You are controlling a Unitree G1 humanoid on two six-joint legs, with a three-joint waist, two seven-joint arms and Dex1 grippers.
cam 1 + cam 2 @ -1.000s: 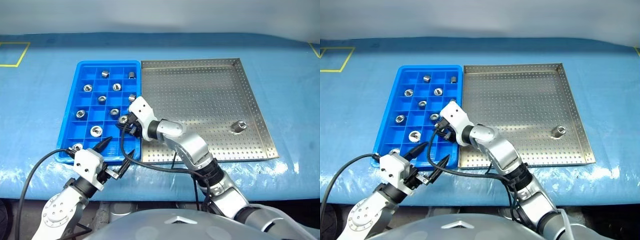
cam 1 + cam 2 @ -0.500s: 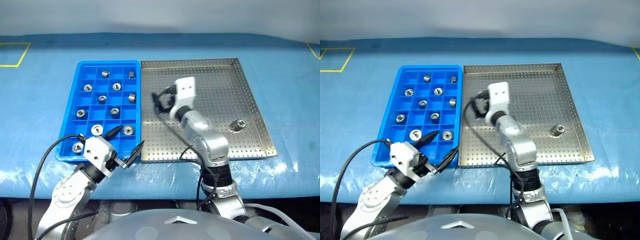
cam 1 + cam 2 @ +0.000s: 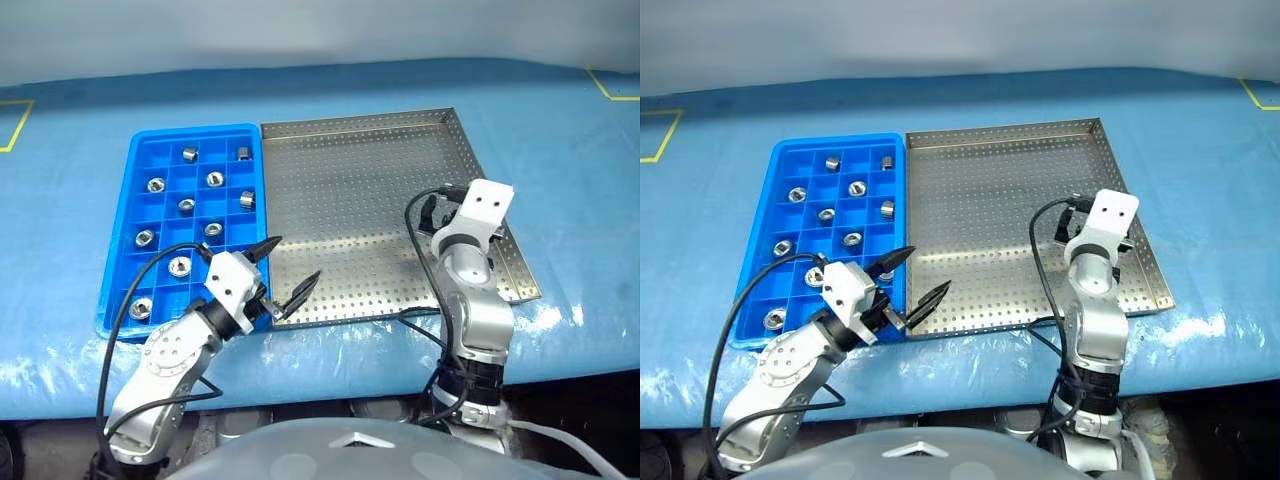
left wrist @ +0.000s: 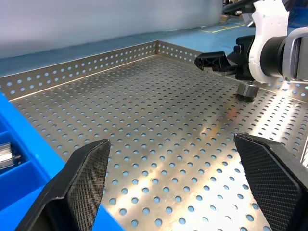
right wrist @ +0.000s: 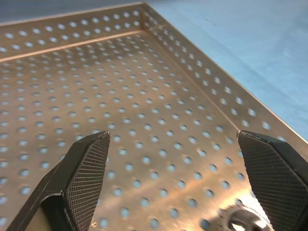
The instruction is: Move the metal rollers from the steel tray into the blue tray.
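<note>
The steel tray (image 3: 350,190) lies in the middle of the table with the blue tray (image 3: 195,131) against its left side. Several metal rollers (image 3: 180,266) sit in the blue tray's compartments. One roller (image 4: 248,90) stands on the steel tray's floor near its right rim, also in the right wrist view (image 5: 237,220). My right gripper (image 5: 173,135) hangs open just over and behind that roller, holding nothing. My left gripper (image 3: 295,260) is open and empty above the seam between the two trays, near their front edge.
A blue cloth covers the table (image 3: 560,130). Yellow tape marks (image 3: 610,85) lie at the far corners. Black cables (image 3: 125,330) loop from both wrists. The steel tray's raised rim (image 5: 211,77) runs close to my right gripper.
My right gripper opened over the blue tray, left a roller there, and swung right across the steel tray to its right side. My left gripper moved forward and right. The camera view shifted.
</note>
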